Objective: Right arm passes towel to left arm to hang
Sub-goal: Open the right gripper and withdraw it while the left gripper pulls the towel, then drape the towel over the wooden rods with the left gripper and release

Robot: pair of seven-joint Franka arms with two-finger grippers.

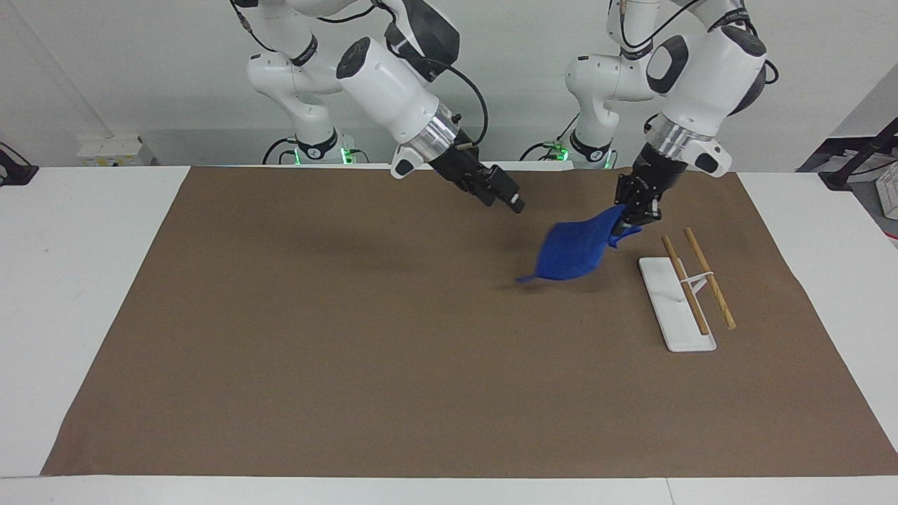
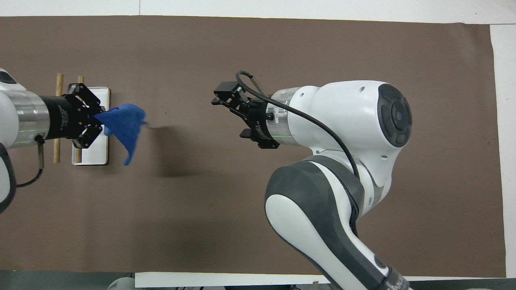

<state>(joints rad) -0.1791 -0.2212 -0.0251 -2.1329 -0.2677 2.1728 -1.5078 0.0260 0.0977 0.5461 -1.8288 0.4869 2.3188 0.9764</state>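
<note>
The blue towel [image 1: 574, 250] [image 2: 123, 125] hangs in the air from my left gripper [image 1: 626, 223] [image 2: 98, 118], which is shut on one corner of it. It trails toward the middle of the mat, just beside the rack's white base [image 1: 675, 305] [image 2: 91, 155]. The rack carries two wooden rods [image 1: 709, 278] [image 2: 59, 84] and sits toward the left arm's end of the table. My right gripper [image 1: 508, 200] [image 2: 225, 112] is open and holds nothing, up in the air over the mat's middle, well apart from the towel.
A brown mat [image 1: 393, 365] [image 2: 282, 52] covers most of the white table [image 1: 77, 280]. The rack is the only thing standing on it.
</note>
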